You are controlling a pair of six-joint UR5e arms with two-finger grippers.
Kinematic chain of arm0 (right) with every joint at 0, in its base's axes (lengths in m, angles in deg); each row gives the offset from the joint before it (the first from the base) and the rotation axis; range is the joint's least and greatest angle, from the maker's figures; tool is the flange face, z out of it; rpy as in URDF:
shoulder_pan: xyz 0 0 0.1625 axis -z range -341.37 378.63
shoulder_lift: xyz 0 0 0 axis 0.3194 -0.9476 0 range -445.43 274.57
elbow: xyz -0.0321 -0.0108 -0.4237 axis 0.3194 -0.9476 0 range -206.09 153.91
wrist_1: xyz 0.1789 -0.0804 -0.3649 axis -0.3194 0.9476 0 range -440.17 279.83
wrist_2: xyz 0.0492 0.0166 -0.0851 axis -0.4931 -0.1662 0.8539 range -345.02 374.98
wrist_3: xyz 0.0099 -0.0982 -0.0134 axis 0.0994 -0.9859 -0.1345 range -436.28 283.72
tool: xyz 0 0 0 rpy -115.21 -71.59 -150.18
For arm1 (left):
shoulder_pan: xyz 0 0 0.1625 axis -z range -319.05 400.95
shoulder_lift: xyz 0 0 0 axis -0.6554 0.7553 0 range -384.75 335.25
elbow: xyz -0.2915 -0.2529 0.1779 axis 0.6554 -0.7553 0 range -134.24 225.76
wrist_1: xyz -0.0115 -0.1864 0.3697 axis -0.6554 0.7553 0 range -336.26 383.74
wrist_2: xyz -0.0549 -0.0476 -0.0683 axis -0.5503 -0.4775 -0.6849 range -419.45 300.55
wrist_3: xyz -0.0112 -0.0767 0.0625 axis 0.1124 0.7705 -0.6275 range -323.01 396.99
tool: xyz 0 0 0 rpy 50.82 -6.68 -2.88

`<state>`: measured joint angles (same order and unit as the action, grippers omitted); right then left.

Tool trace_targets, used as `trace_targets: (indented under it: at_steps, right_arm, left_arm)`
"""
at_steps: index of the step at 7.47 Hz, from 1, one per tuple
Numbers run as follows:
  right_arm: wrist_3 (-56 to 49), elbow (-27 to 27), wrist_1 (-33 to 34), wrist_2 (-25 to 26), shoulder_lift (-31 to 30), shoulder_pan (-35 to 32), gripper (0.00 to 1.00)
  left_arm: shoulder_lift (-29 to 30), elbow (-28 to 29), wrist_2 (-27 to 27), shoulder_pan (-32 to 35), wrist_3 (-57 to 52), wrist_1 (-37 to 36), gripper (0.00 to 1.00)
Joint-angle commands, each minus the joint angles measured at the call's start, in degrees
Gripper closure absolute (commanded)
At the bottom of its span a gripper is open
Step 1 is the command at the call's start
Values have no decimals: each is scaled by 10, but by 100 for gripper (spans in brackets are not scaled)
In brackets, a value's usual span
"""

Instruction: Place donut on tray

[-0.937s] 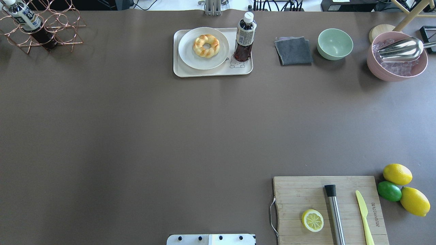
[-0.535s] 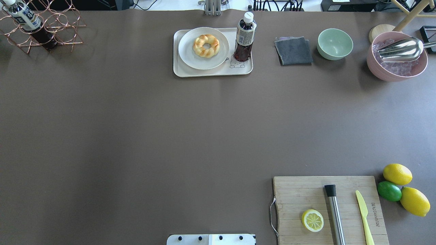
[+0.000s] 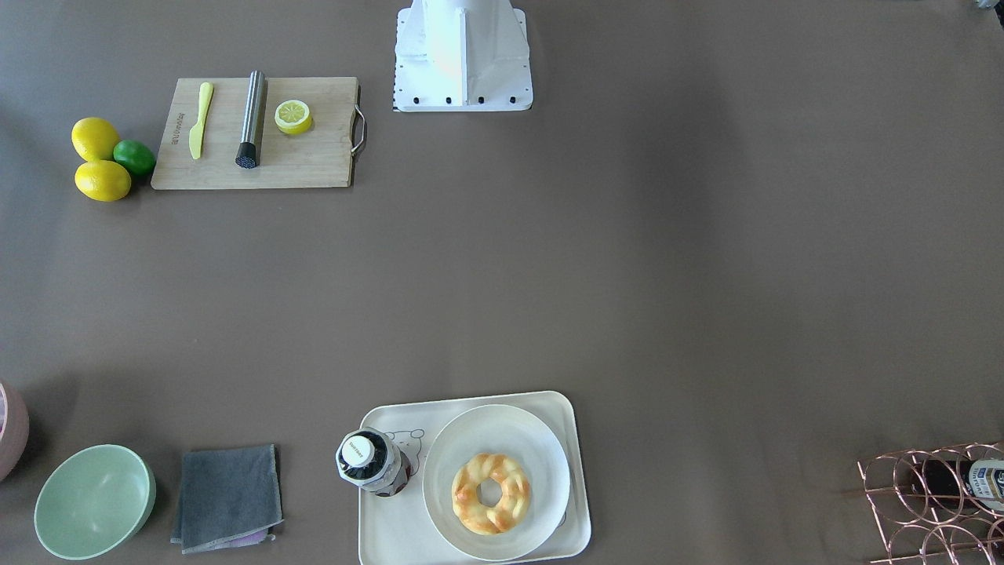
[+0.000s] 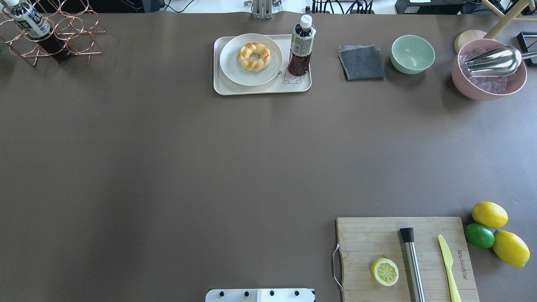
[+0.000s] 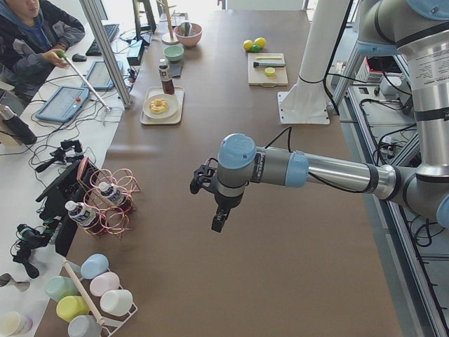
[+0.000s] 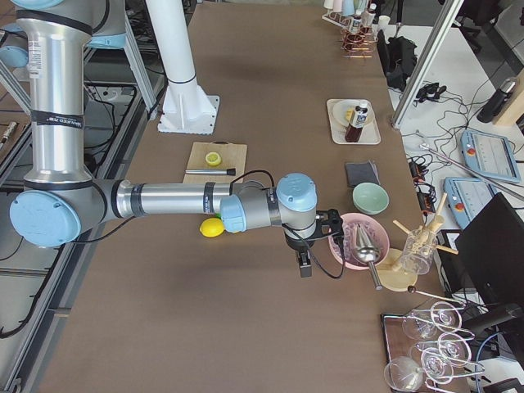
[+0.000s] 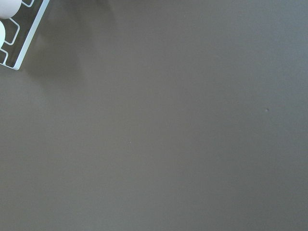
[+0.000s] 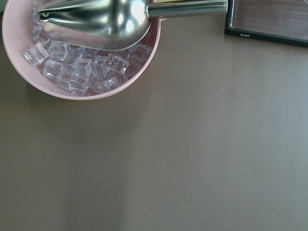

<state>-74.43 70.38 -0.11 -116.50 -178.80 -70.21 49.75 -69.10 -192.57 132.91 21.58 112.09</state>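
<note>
The donut (image 4: 263, 52), a twisted golden ring, lies on a round white plate (image 4: 235, 72) that rests on the cream tray (image 4: 260, 90) at the table's far middle. The front-facing view shows the donut (image 3: 471, 510), the plate (image 3: 541, 463) and the tray (image 3: 392, 541) near its bottom edge. The left gripper (image 5: 219, 222) hangs over bare table far from the tray. The right gripper (image 6: 304, 265) hangs near the pink bowl. Both show only in the side views, so I cannot tell whether they are open or shut. Neither holds anything that I can see.
A dark drink bottle (image 4: 301, 46) stands on the tray's right part. A grey cloth (image 4: 361, 63), a green bowl (image 4: 413, 53) and a pink bowl of ice with a metal scoop (image 4: 488, 69) sit further right. A cutting board (image 4: 405, 258) and lemons are near right; a copper rack (image 4: 54, 33) far left.
</note>
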Motion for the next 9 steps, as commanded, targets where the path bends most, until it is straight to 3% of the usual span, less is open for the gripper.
trace_targets:
  at_steps: [1, 9]
  right_arm:
    - [0, 2, 4, 0, -1, -1, 0]
    - [0, 1, 5, 1, -2, -1, 0]
  left_arm:
    - [0, 1, 0, 1, 0, 1, 2]
    - [6, 3, 1, 1, 1, 0, 2]
